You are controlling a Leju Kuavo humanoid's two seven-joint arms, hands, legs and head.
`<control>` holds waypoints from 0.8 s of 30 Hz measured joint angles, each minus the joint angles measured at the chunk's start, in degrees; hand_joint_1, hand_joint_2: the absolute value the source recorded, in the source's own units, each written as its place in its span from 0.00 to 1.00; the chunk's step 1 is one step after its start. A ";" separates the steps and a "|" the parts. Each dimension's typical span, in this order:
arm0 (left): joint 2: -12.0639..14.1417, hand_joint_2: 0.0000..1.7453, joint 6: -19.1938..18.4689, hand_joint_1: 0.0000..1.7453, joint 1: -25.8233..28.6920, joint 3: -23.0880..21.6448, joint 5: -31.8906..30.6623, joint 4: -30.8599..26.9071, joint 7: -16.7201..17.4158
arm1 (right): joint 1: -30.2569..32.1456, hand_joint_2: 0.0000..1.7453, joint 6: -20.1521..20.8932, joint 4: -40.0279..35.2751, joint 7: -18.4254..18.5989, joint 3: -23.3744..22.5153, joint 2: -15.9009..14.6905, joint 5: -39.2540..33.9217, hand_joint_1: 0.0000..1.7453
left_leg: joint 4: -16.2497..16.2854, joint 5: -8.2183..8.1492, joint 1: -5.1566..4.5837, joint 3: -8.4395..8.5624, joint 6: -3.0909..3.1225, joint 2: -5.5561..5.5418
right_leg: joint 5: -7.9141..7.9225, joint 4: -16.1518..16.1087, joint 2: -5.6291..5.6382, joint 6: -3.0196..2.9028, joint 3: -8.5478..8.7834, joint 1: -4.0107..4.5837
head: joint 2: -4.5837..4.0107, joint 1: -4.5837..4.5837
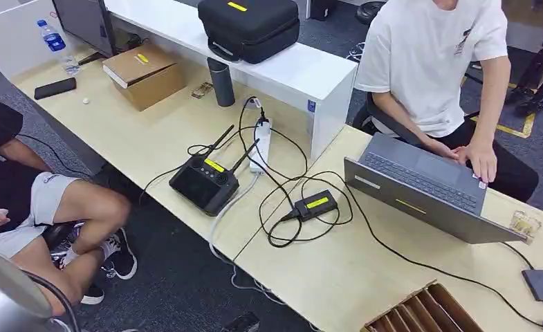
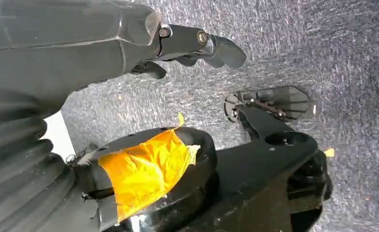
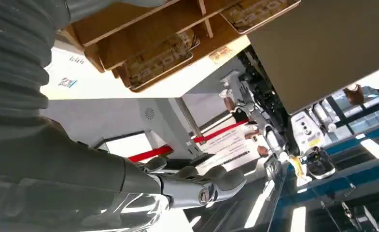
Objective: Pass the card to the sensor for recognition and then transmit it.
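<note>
Head view, contents by size.

- Pale wooden table (image 1: 337,277), joined to a second one running away to the left.
- Person in a white shirt (image 1: 427,62), seated at the far side, one hand at the laptop's edge. Second person (image 1: 40,207) in light shorts, seated at the left.
- Grey laptop (image 1: 420,183), open, screen tilted back toward the robot.
- Black case (image 1: 251,28) on a white shelf.
- Cardboard box (image 1: 144,72).
- Wooden rack (image 1: 427,311) at the table's near edge. Its slots run diagonally, from far left to near right.
- Black controller (image 1: 205,181) with two aerials.
- White power strip (image 1: 261,145).
- Small black box with a yellow label (image 1: 315,205), between controller and laptop, cabled.
- Grey flat device (image 1: 541,283), near the rack, cabled. I cannot tell which of these two is the sensor.
- Small patterned piece (image 1: 524,225), flat on the table just beside the laptop's corner; possibly a card.
- Left arm (image 1: 5,297), silver, low at the near left corner.

Right wrist view.
- Rack seen close, with a patterned card (image 3: 161,55) lying flat in a compartment, long side along the slot; more like it in neighbouring slots.
- Right hand (image 3: 197,186), apart from the rack, fingers stretched almost straight and close together, holding nothing.

Left wrist view.
- Left hand (image 2: 197,46), hanging over grey carpet (image 2: 322,58), fingers loosely bent, nothing in them.
</note>
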 joint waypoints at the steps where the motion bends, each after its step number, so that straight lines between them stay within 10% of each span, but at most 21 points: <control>1: 0.07 1.00 0.00 0.00 0.03 -0.29 -0.02 0.00 -0.02 | -0.17 1.00 0.00 0.27 0.00 0.09 0.00 0.00 0.00 | 0.00 0.00 0.00 0.00 0.00 0.00 | 0.00 0.00 0.00 0.00 0.00 0.00 | 0.00 0.00; 24: 0.66 1.00 -0.70 0.00 0.10 -2.12 -0.85 0.02 -0.02 | -5.32 1.00 0.00 8.44 0.07 0.92 0.28 0.07 0.00 | 0.00 0.00 -0.01 -0.02 0.00 -0.01 | 0.00 0.00 0.00 0.00 -0.02 -0.01 | 0.00 0.00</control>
